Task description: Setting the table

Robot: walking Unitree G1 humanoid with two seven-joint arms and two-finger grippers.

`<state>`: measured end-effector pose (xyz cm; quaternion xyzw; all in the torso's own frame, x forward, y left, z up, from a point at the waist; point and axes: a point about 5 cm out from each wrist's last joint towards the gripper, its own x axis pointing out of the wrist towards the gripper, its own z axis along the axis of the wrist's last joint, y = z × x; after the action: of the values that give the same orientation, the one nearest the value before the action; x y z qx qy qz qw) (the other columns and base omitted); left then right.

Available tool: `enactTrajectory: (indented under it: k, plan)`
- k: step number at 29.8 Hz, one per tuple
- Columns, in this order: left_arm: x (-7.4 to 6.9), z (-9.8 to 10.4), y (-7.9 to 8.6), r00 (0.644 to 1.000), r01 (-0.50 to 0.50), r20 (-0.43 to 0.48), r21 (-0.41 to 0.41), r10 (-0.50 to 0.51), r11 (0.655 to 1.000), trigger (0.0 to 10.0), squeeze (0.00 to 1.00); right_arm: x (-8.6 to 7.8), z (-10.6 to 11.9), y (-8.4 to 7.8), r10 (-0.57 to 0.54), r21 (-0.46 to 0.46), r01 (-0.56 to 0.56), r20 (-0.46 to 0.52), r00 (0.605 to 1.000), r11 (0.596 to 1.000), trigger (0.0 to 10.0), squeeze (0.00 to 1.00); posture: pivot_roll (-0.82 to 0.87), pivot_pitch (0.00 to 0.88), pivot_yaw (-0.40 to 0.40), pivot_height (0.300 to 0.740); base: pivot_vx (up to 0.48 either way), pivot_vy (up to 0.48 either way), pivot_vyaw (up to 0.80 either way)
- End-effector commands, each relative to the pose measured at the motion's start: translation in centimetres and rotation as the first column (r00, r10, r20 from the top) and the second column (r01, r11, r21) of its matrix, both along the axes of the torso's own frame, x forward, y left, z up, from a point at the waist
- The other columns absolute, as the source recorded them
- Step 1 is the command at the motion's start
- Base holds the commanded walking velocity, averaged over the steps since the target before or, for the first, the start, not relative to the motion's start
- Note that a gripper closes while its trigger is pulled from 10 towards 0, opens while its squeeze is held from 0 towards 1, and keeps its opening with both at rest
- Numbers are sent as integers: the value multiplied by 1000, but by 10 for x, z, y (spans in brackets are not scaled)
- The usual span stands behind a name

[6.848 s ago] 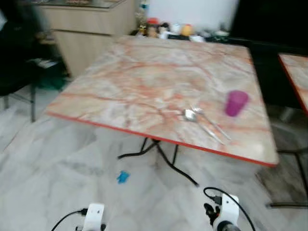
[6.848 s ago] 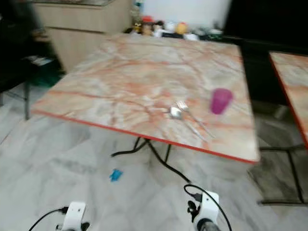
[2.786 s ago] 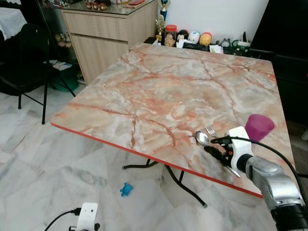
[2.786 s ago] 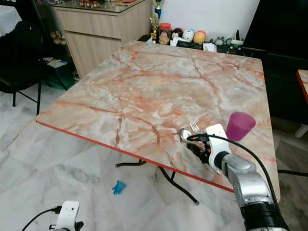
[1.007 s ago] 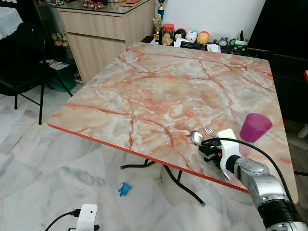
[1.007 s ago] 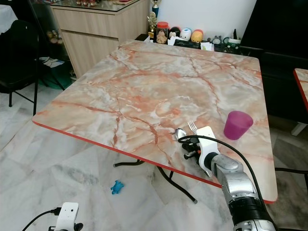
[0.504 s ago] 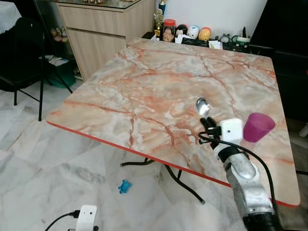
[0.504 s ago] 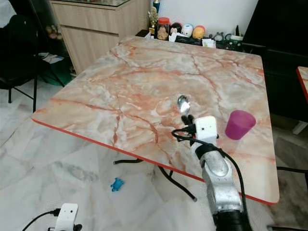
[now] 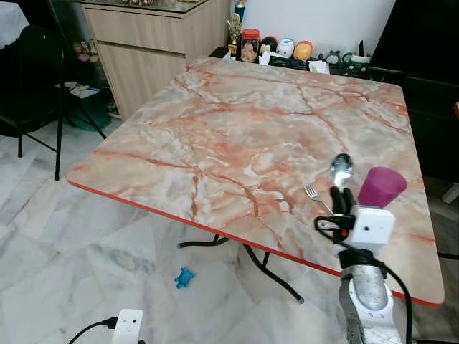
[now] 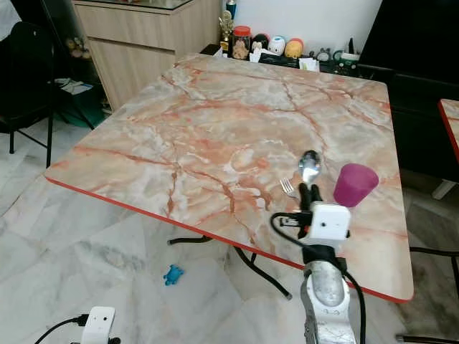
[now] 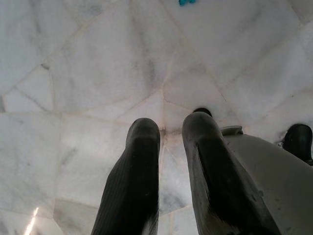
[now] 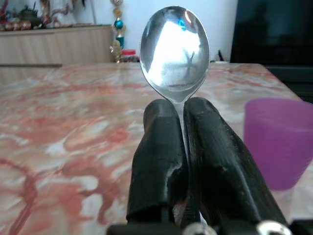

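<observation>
Table: square pink-veined marble table with red edge.
Cup: purple plastic cup standing near the right edge.
Right pincer: clamped on a shiny metal spoon, bowl upright above the table, beside the cup.
Fork: silver fork lying flat, just left.
Left pincer: slightly parted over the white floor.

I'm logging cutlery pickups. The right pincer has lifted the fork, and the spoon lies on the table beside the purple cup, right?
Swapped. The right wrist view shows the right pincer shut on the spoon; the fork lies on the table beside the purple cup.
</observation>
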<state>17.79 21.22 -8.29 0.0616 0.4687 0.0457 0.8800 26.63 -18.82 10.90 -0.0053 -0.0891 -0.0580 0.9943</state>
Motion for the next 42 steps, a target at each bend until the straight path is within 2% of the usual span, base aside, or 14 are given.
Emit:
enactTrajectory:
  k: [1, 7, 15, 24, 34, 42]
  plan:
    - [-1, -1, 0, 1000, 1, -7, 4, -1, 1000, 10000, 0, 3, 14, -5, -8, 11, 8, 63, 998, 1000, 10000, 0, 33, 0, -17, 740, 0, 0, 0]
    - [-1, 0, 0, 1000, 9, -2, 11, -9, 1000, 10000, 0, 8, 16, -4, 4, -8, -3, 65, 998, 1000, 10000, 0, 36, 0, -21, 740, 0, 0, 0]
    - [1, 1, 1, 1000, 14, 9, 14, -14, 1000, 10000, 0, 11, 25, 2, 6, -12, -4, 105, 994, 1000, 10000, 0, 33, 0, -14, 740, 0, -468, 0]
    - [2, 1, 1, 1000, 7, 14, 8, -7, 1000, 10000, 0, 15, 32, -2, -25, -5, 26, 129, 991, 1000, 10000, 0, 31, 0, -15, 740, 0, -480, 0]
    - [4, 2, 0, 1000, 8, 18, 5, -8, 1000, 10000, 0, 17, 36, 1, -27, 7, 27, 151, 988, 1000, 10000, 0, 27, 0, -13, 740, 0, -391, -746]
    - [4, 2, 0, 1000, 4, 19, 2, -5, 1000, 10000, 0, 17, 37, 7, -17, 12, 16, 162, 987, 1000, 10000, 0, 28, 0, -15, 740, 0, -373, 0]
